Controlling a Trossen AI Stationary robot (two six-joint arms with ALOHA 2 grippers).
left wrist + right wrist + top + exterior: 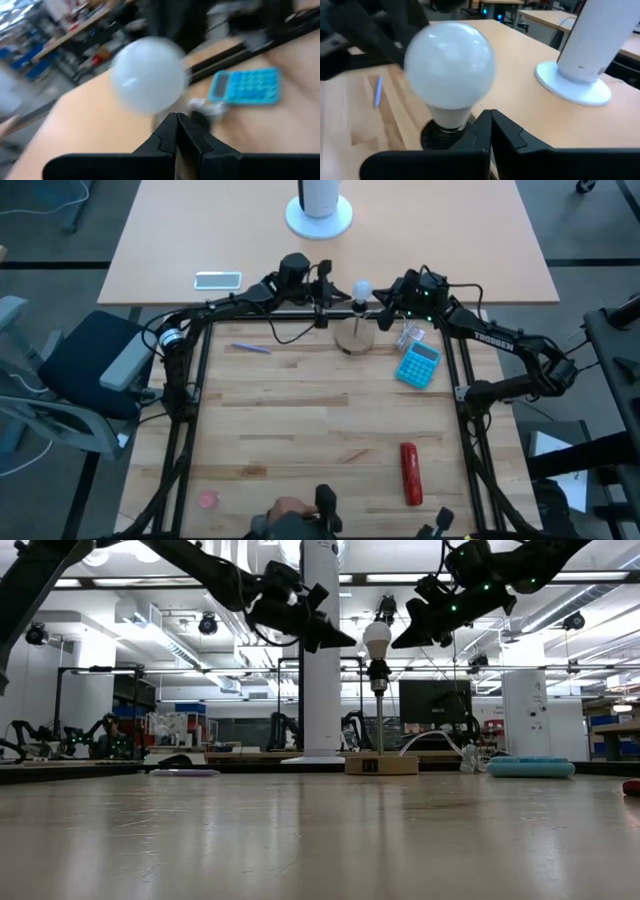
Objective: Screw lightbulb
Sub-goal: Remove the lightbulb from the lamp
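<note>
The white frosted lightbulb (377, 640) stands upright with its screw end in the socket atop a thin post (379, 710) on the round wooden disc (354, 338). My left gripper (348, 640) is shut and level, its tip a small gap from the bulb's left side. My right gripper (398, 642) is shut and slants down toward the bulb's right side. The left wrist view shows the bulb (148, 75) just beyond the left gripper's shut tips (176, 120). In the right wrist view the right gripper's tips (490, 114) stand before the bulb's neck (451, 116). My right gripper's shut tip stands right at the bulb's neck (451, 116), coming from the table's right and slanting down; I cannot tell whether it touches. My left gripper touches nothing.
A blue calculator (418, 364) and a clear wrapper (408, 337) lie right of the disc. A large white cylinder on a round base (319, 210) stands at the far edge. A phone (218, 280), a pen (251, 348) and a red object (410, 473) also lie about.
</note>
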